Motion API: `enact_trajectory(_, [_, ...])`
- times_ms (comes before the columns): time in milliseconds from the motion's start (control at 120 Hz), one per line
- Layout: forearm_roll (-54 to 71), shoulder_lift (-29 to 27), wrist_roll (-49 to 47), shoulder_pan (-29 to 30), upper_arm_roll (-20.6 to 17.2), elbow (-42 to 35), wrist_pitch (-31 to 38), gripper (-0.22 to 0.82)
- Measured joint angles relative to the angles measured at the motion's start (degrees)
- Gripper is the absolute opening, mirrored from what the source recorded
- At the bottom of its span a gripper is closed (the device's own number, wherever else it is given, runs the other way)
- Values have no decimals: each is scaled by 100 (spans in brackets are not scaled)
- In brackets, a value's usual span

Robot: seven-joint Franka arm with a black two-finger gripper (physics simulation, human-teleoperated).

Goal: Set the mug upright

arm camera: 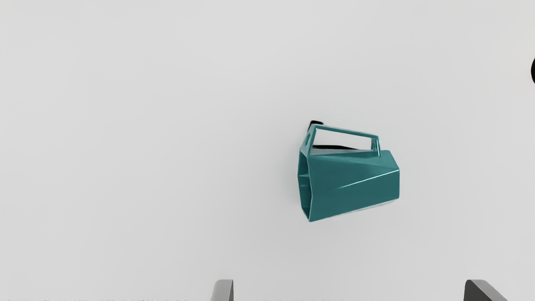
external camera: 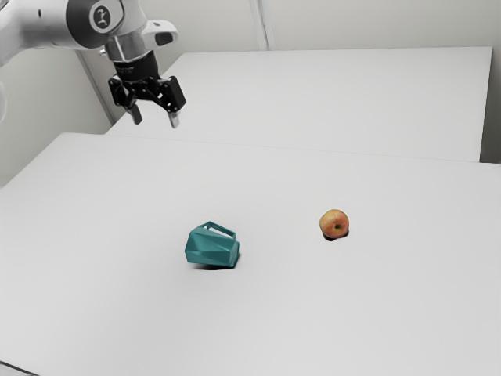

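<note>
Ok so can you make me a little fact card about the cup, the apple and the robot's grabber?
mug: teal, with flat, angled sides and a handle
mug pose: lying on its side, mouth facing sideways
apple: red and yellow, to the right of the mug in the exterior view, not touching it
gripper: open, empty, up above the table
table: plain and pale, holding the mug and the apple
mug upright: not yet
</note>
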Motion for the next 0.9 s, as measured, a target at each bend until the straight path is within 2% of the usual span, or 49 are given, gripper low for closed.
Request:
enact_trajectory(300, [-88, -102, -53, -94, 10, -137, 55, 60])
enact_trajectory(550, [-1199, -215, 56, 253, 13, -985, 175, 60])
enact_trajectory(733, [-1990, -335, 708, 749, 13, -1801, 427, 60])
enact_trajectory(900, [-2627, -373, 1701, 1228, 16, -2619, 1015, 60])
